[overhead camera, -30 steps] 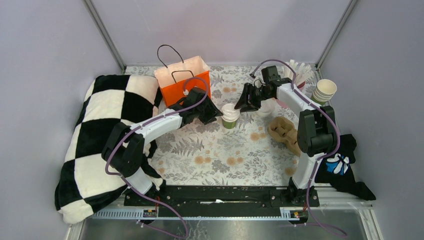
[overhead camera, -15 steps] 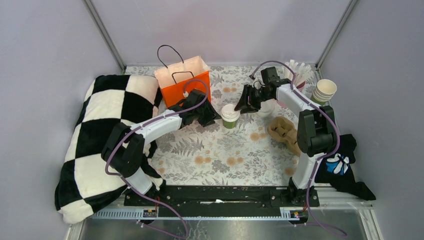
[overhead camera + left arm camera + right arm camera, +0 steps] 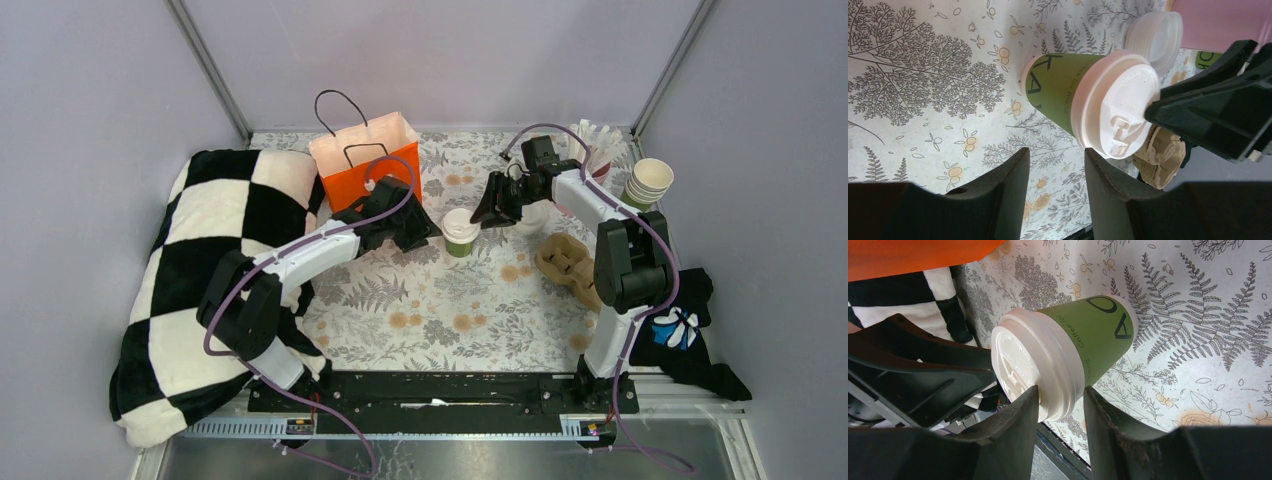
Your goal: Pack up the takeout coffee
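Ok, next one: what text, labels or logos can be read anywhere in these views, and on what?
"KA": large dark letters on the green side of the takeout coffee, left wrist view; more letters wrap out of sight.
"Coffee for": small print on the same cup, right wrist view; the rest is too small.
White lid: embossed marks, unreadable.
Black cloth: blue-and-white mark, no legible letters.

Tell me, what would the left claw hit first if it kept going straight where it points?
Most likely the takeout coffee: it stands just ahead of the open left gripper, slightly to one side, though depth is hard to judge.
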